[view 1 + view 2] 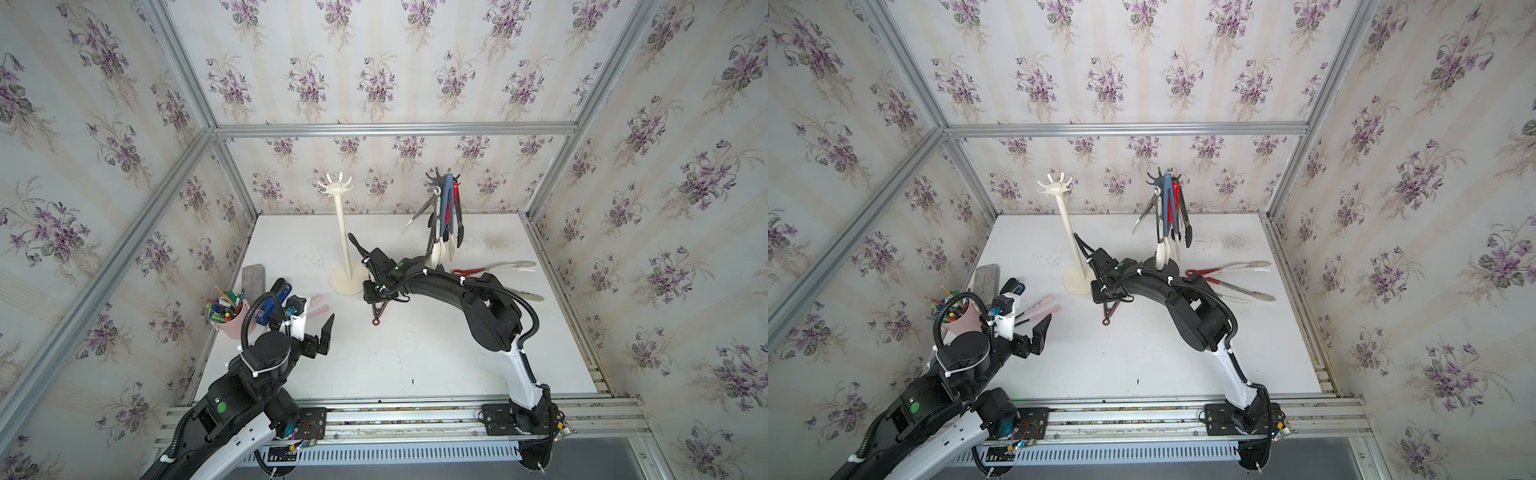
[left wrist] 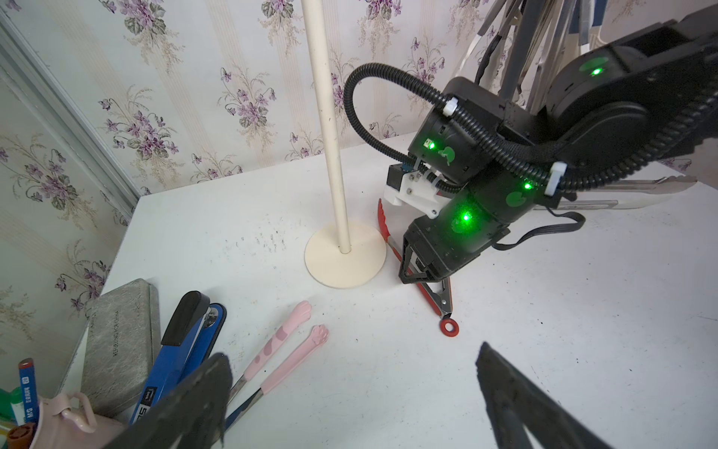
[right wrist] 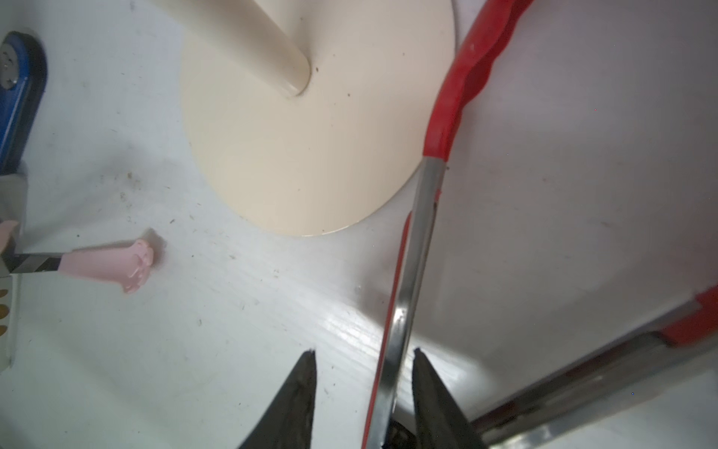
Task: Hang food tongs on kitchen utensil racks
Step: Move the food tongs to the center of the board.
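Red-tipped steel food tongs (image 1: 379, 311) (image 2: 446, 307) lie on the table beside the cream-white rack's disc base (image 3: 311, 155). My right gripper (image 3: 364, 352) (image 2: 412, 272) points down over them. One steel arm (image 3: 412, 252) runs between its fingers; one finger is close to it, the other stands clearly apart. The cream-white rack (image 1: 343, 232) (image 1: 1069, 232) has bare hooks. The dark grey rack (image 1: 440, 178) (image 1: 1160, 176) carries several hanging tongs. My left gripper (image 2: 351, 352) (image 1: 322, 322) hovers wide open and empty at the front left.
Two more tongs (image 1: 511, 266) (image 1: 1246, 293) lie on the table at the right. Pink cat-paw tongs (image 2: 295, 350), a blue stapler (image 2: 186, 350), a grey case (image 2: 120, 342) and a pink cup of pens (image 1: 226, 318) crowd the left side, near my left gripper.
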### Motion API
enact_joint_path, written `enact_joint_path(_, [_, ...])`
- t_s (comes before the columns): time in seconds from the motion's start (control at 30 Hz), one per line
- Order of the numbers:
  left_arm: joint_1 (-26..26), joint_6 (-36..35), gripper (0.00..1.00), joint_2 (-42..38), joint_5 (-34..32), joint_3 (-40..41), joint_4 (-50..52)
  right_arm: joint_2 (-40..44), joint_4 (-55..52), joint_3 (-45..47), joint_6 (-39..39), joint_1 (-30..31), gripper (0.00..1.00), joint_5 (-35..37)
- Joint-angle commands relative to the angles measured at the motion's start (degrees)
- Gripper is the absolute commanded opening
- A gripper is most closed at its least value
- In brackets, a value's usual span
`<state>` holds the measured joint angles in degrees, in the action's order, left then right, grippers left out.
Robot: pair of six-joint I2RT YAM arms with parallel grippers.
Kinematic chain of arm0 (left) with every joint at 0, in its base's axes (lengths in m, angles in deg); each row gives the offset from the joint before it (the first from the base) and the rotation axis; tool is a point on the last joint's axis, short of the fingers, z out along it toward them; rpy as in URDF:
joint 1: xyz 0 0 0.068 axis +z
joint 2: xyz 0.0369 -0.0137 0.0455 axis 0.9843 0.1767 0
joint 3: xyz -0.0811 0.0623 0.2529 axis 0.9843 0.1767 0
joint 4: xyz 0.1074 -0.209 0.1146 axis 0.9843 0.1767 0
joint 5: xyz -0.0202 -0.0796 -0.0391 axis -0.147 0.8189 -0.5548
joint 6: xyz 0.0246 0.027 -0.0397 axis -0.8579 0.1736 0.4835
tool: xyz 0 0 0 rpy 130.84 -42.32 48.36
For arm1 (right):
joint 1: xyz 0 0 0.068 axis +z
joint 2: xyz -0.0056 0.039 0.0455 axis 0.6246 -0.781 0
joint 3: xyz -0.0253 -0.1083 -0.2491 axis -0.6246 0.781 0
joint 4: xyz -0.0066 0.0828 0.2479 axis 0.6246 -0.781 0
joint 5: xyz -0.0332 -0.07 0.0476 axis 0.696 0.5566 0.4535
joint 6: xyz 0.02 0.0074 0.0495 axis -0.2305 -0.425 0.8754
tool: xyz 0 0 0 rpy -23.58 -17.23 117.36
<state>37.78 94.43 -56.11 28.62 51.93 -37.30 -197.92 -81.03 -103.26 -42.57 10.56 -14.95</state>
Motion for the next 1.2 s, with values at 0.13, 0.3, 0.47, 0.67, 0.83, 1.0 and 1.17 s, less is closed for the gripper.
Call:
enact_joint_path(0.13, [0.0,1.2,0.99,-0.2,-1.3,0.0,0.6,-3.6,-3.4,-3.3,3.3,0.3,0.25,5.2])
enact_joint_path(0.3, [0.0,1.6,0.99,-0.3,-1.1,0.1,0.8,-4.0,-3.7,-3.7,4.9,0.3,0.13,6.2])
enact_joint_path(0.47, [0.0,2.2,0.99,-0.4,-0.8,0.2,0.8,-2.7,-4.8,-3.7,6.9,0.4,0.05,7.3])
enact_joint_path(0.67, [0.0,2.4,0.99,0.3,-0.4,0.4,0.7,0.0,-6.2,-3.7,9.6,1.6,0.0,9.0])
enact_joint_path(0.83, [0.0,2.1,0.99,1.2,-0.3,0.4,0.7,1.7,-7.3,-3.0,13.2,3.1,0.0,8.5])
enact_joint_path(1.0, [0.0,2.2,0.99,0.9,-0.2,0.5,0.7,5.0,-7.4,0.2,17.6,4.3,0.0,8.1])
enact_joint_path(1.17, [0.0,2.2,0.99,0.5,0.2,0.5,0.7,8.9,-7.7,4.2,22.7,5.3,0.0,8.0])
